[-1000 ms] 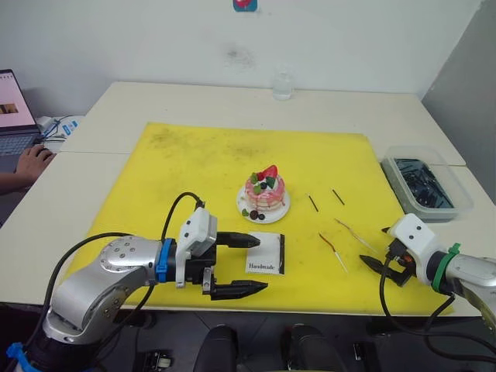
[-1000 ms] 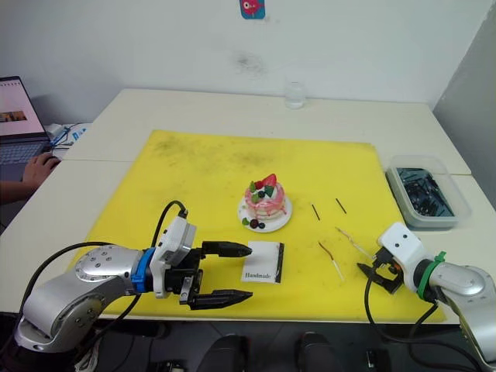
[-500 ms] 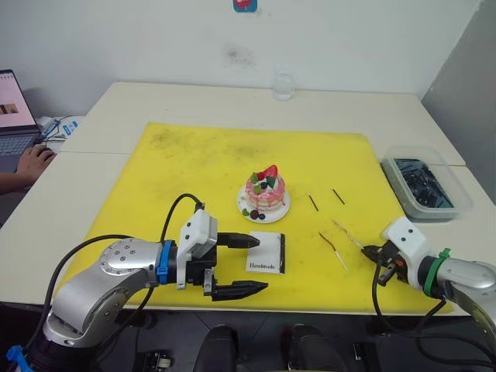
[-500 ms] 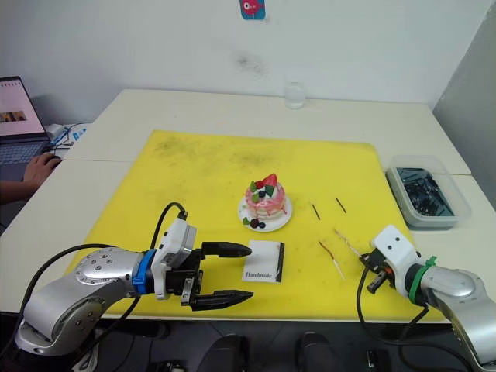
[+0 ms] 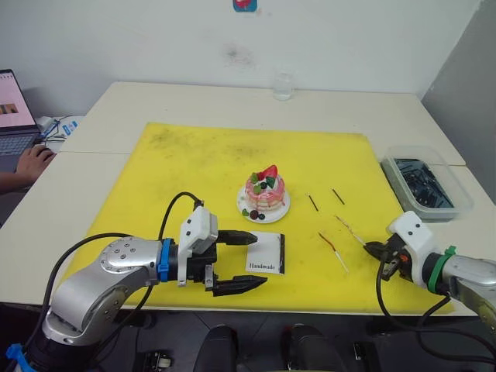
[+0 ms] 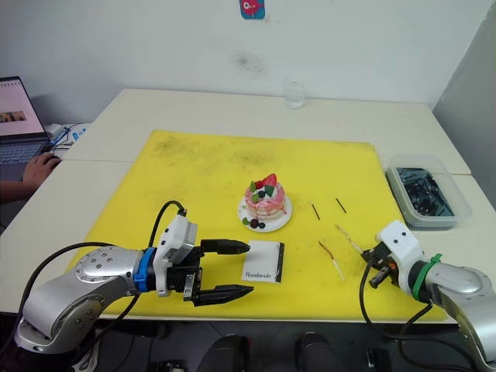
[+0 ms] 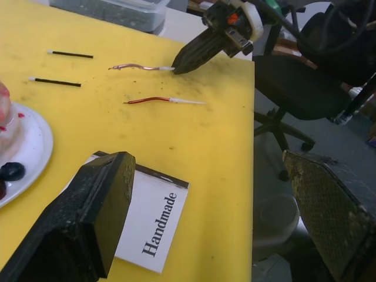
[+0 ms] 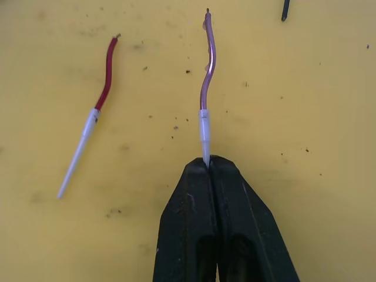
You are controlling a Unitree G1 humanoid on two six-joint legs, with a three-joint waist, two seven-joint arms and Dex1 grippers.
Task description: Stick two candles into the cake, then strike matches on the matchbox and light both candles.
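The cake (image 5: 265, 190) stands on its small white plate (image 5: 273, 215) in the middle of the yellow mat (image 5: 201, 163). My right gripper (image 8: 208, 163) is shut on the pale end of a pinkish candle (image 8: 206, 70), which lies low over the mat. The second candle (image 8: 104, 79), red, lies loose beside it. Two matches (image 5: 312, 202) (image 5: 338, 196) rest right of the cake. The matchbox (image 5: 263, 253) lies in front of the cake. My left gripper (image 5: 260, 259) is open, its fingers (image 7: 88, 217) spread on either side of the box's left end without touching it.
A clear plastic bin (image 5: 425, 184) of dark items sits off the mat's right edge. A glass (image 5: 283, 85) stands at the table's far side. A laptop and a person's hand (image 5: 31, 161) are at the far left.
My right gripper moved forward to the candle's pale end and shut on it. The left arm stayed in place.
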